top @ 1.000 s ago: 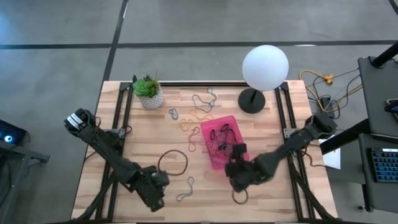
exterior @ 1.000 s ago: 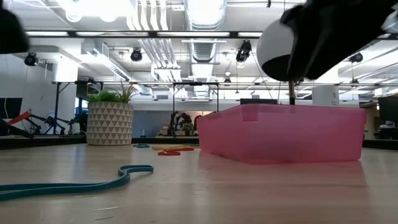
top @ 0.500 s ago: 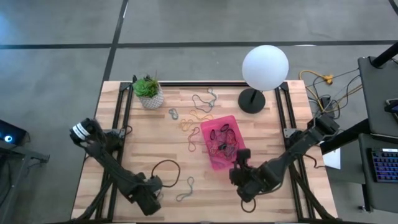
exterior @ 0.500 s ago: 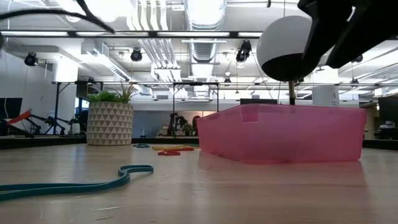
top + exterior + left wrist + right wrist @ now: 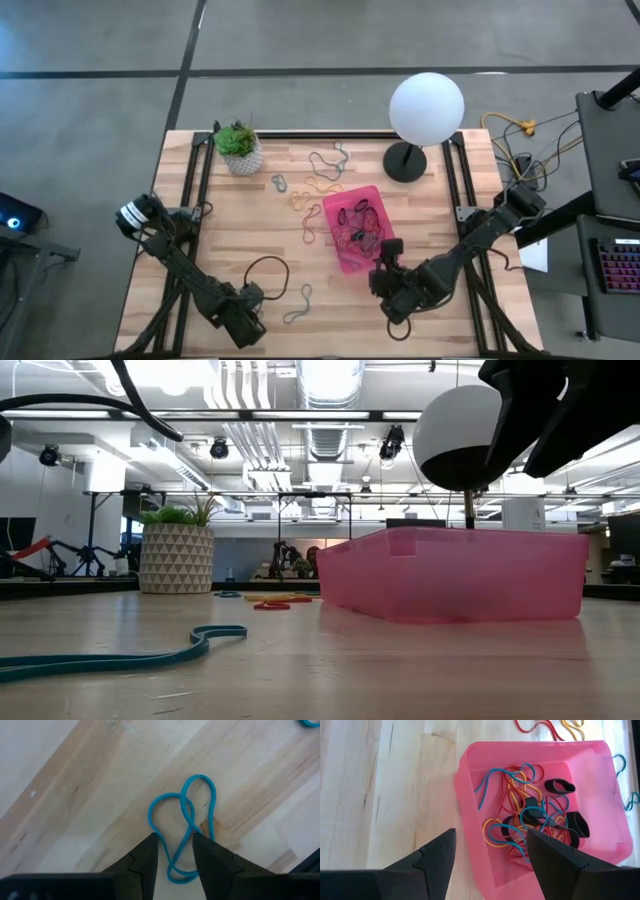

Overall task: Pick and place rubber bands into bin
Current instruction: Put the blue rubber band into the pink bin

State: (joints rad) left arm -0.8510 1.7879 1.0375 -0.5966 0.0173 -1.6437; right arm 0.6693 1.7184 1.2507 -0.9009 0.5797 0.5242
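Note:
The pink bin [image 5: 355,228] stands at mid-table with several rubber bands [image 5: 535,815] lying in it. More bands lie loose on the wood beyond it [image 5: 320,185]. A teal band [image 5: 182,820], twisted into a figure-eight, lies flat near the front edge [image 5: 298,303]. My left gripper [image 5: 175,845] points down at it, open, one finger on either side of its nearer loop, and I see no touch. In the high view this gripper [image 5: 245,312] stands over the band. My right gripper [image 5: 490,865] hangs open and empty over the bin's near end [image 5: 395,285].
A white pot with a green plant [image 5: 238,148] stands at the far left. A lamp with a white globe [image 5: 427,108] and a black foot [image 5: 405,160] stands at the far right. Bare wood lies between the arms along the front edge.
My left gripper has sunk toward the table near the teal band and rolled about its own axis. My right gripper has drawn a little toward the table's near side. The bands have stayed where they lay.

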